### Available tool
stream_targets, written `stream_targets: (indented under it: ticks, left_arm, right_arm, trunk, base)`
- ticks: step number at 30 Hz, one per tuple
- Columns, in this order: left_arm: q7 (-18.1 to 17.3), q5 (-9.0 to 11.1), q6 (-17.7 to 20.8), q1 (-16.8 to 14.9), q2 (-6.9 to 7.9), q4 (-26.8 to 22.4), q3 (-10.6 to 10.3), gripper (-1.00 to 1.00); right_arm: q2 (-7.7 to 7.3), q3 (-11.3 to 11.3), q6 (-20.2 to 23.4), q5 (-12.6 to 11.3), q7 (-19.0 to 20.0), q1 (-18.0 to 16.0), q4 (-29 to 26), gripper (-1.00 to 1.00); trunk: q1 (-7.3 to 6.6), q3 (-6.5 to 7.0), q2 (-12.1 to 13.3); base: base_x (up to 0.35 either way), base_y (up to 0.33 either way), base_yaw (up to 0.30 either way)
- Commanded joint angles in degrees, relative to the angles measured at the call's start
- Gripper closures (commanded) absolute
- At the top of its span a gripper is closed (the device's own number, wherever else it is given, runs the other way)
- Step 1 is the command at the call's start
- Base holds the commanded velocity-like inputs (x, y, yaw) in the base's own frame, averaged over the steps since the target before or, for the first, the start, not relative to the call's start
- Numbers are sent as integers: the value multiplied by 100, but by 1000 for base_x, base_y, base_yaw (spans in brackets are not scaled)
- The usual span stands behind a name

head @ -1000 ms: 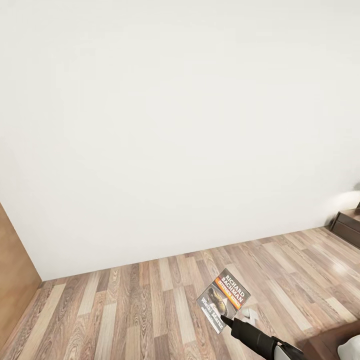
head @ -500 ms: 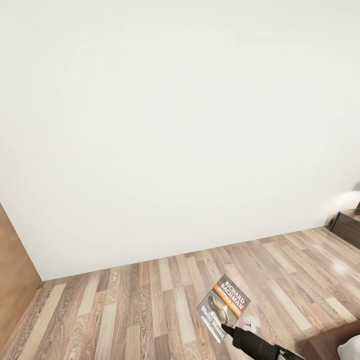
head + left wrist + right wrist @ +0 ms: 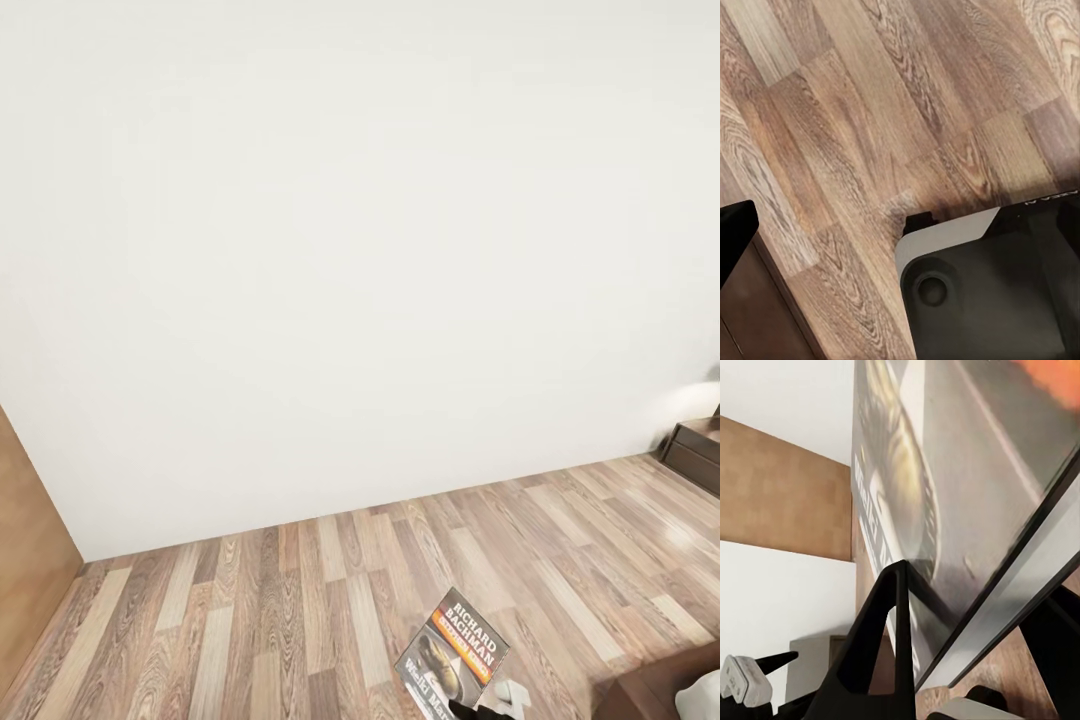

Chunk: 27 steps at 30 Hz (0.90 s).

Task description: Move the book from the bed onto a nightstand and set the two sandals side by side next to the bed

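The book point(image 3: 452, 655), dark grey with an orange band and white lettering, hangs tilted over the wood floor at the bottom of the head view. My right gripper point(image 3: 478, 712) is shut on its lower edge and barely clears the frame's bottom edge. In the right wrist view the book point(image 3: 945, 472) is clamped between the black fingers point(image 3: 881, 637). A corner of the bed point(image 3: 655, 692) shows at the bottom right. The nightstand point(image 3: 693, 452) sits at the far right by the wall. The sandals are out of view. A black part point(image 3: 735, 236) shows in the left wrist view.
A plain white wall point(image 3: 360, 250) stands ahead, with plank floor point(image 3: 250, 620) stretching between it and me. A light wooden door point(image 3: 30, 550) is at the left edge. The left wrist view looks down on floor and my dark base point(image 3: 997, 292).
The right gripper has dropped towards the bottom of the head view, carrying the book down and slightly right with it. The room has not shifted.
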Motion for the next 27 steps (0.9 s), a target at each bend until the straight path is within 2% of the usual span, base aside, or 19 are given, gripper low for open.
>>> stream_targets:
  ticks: [1, 9, 27]
  left_arm:
    - [24, 55, -15, -2, 1, 6, -49, -100]
    - [24, 56, -13, -2, 0, 7, -49, -100]
    - [24, 56, 28, -6, 7, 8, -49, -100]
  right_arm:
    - [-3, 21, 60, -62, 6, 0, -4, 100]
    - [-1, 22, 60, -57, 6, 1, -4, 100]
    - [-15, 14, 60, -59, 6, 2, -4, 100]
  trunk:
    - [2, -2, -4]
    - [2, -2, -4]
    - [2, -4, -4]
  base:
    - [0, 0, -31]
    - [66, 48, -171]
    - [229, 186, -281]
